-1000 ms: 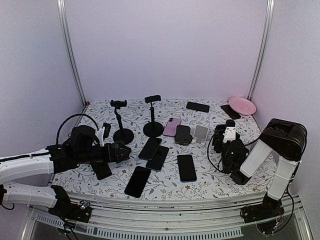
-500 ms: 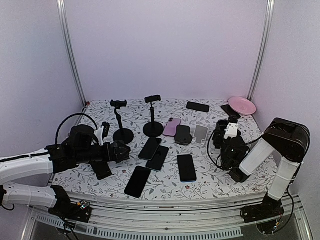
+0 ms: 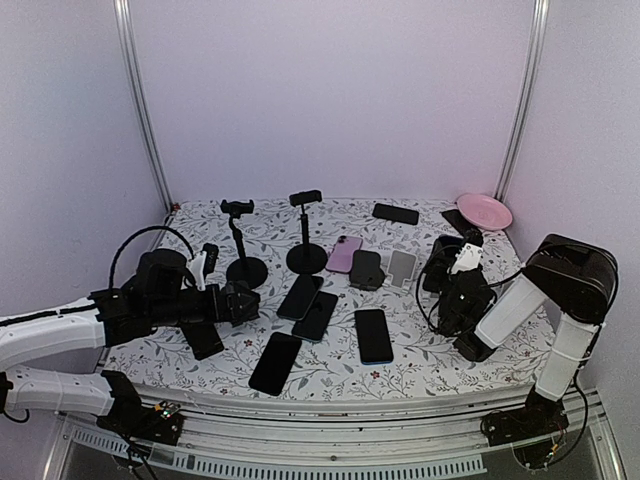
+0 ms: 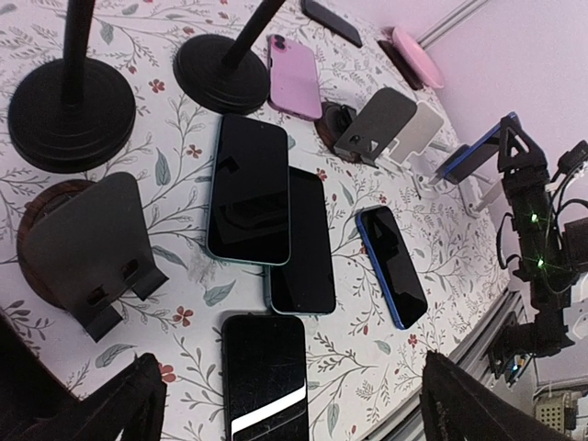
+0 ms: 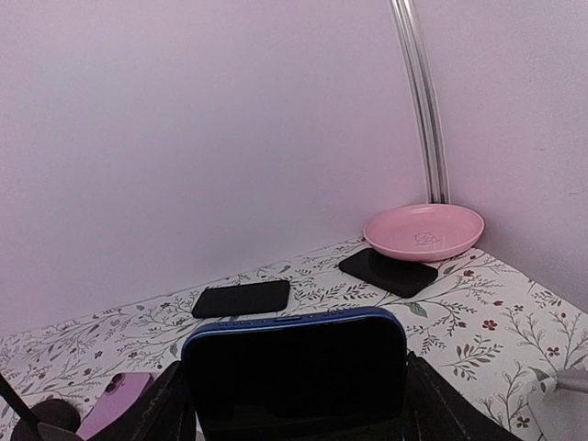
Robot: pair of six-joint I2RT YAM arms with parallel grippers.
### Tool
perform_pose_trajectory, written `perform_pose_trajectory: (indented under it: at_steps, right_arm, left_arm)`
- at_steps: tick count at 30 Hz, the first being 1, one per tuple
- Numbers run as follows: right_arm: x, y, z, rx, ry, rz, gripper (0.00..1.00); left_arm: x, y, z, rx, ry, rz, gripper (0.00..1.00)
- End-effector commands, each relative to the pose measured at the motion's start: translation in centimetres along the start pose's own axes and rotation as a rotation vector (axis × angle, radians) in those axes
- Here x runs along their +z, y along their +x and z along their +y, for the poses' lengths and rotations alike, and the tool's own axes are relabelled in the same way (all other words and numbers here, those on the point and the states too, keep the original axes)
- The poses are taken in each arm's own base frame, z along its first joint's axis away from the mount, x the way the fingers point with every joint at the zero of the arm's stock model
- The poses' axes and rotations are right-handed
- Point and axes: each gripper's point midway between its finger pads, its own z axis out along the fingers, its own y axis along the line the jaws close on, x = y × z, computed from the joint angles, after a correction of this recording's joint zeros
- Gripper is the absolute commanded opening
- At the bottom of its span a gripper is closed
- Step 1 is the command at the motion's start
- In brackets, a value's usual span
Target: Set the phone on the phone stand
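Two grippers show from above: my left gripper (image 3: 243,301) lies low at the left, and my right gripper (image 3: 458,268) is up at the right, just right of the pale stand (image 3: 402,264).

From the left wrist, its fingers (image 4: 92,409) are spread wide and empty. The blue-edged phone (image 4: 473,152) is tilted clear of the table (image 4: 184,170), beside that stand.

From the right wrist, the phone fills my right grip, pinched by its side edges. I judge it stiff, slick and glass-faced, so pressure belongs on the edges, never the screen.
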Motion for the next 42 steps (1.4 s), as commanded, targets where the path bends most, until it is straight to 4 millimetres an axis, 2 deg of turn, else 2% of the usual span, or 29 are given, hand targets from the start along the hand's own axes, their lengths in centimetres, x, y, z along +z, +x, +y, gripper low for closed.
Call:
perform_pose_trajectory:
  at_steps: [1, 4, 12, 30, 37, 42]
  right_arm:
    - [0.0, -1.5, 0.4, 0.136, -0.001, -0.069, 0.47]
    - [-0.3, -1.1, 0.2, 0.128, -0.001, -0.07, 0.47]
    - [-0.7, -1.5, -0.3, 0.098, 0.004, -0.094, 0.48]
    - [-0.8, -1.0, 0.7, 0.079, -0.02, -0.058, 0.66]
    - [-0.9, -1.5, 0.7, 0.064, -0.026, -0.049, 0.79]
    - [-1.1, -1.5, 0.7, 0.035, -0.036, -0.034, 0.82]
  left_arm:
    - [-0.7, -1.2, -0.4, 0.017, 0.008, -0.029, 0.97]
    - [-0.8, -1.2, -0.3, 0.017, 0.006, -0.03, 0.97]
    - [-0.8, -1.2, -0.2, 0.012, 0.008, -0.031, 0.97]
    - [-0.9, -1.0, -0.1, 0.007, 0.013, -0.033, 0.97]
    - [-0.8, -0.9, -0.2, 0.003, 0.024, -0.034, 0.97]
    - [-0.8, -0.8, -0.2, 0.001, 0.03, -0.034, 0.97]
